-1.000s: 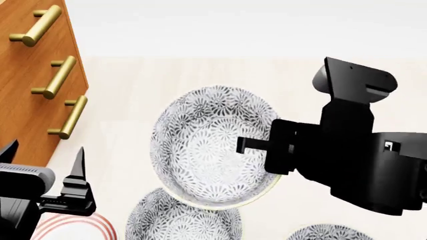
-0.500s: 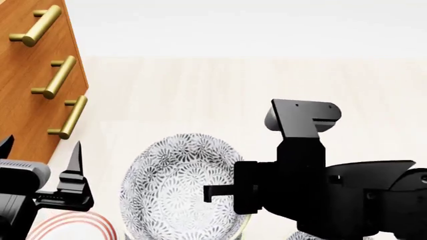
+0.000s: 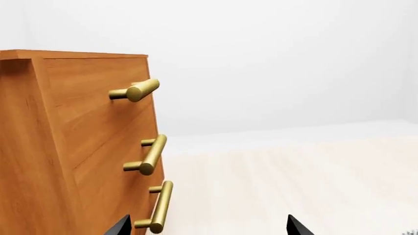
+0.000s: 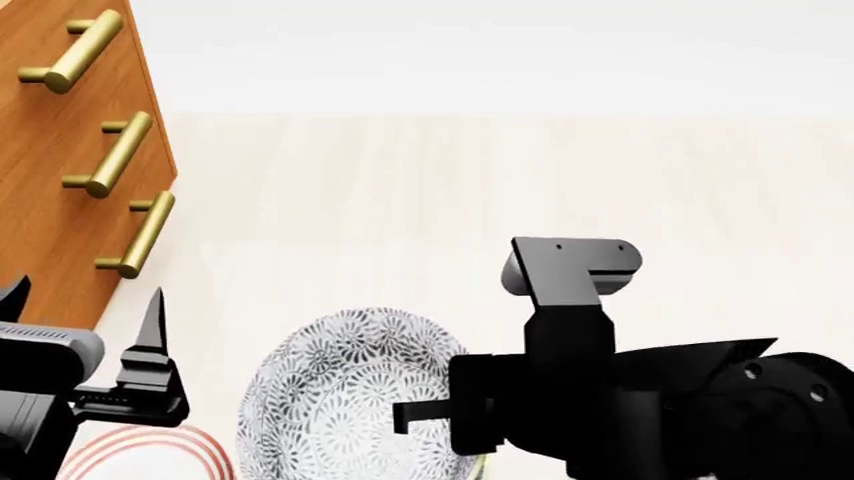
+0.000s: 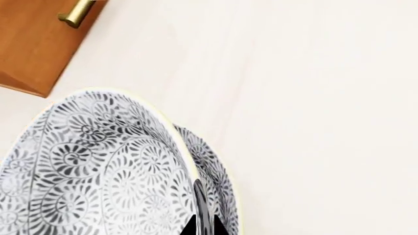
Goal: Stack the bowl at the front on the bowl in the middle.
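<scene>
My right gripper (image 4: 404,412) is shut on the rim of a grey flower-patterned bowl (image 4: 334,400), which it holds low at the near edge of the head view. In the right wrist view the jaws (image 5: 202,226) pinch that bowl's (image 5: 91,166) rim. Just past this rim shows the edge of a second patterned bowl (image 5: 220,183), lying underneath. Whether the two touch I cannot tell. In the head view the lower bowl is hidden by the held bowl and the arm. At the lower left my left gripper (image 4: 87,305) stands open and holds nothing (image 3: 207,227).
A wooden drawer cabinet (image 4: 54,200) with brass bar handles (image 4: 123,153) stands at the left, close to my left gripper (image 3: 65,147). A white plate with red rings (image 4: 140,452) lies below that gripper. The surface is pale wood.
My right gripper has carried the patterned bowl from the middle of the head view down toward its near edge, covering the bowls that showed there. The left arm has barely moved.
</scene>
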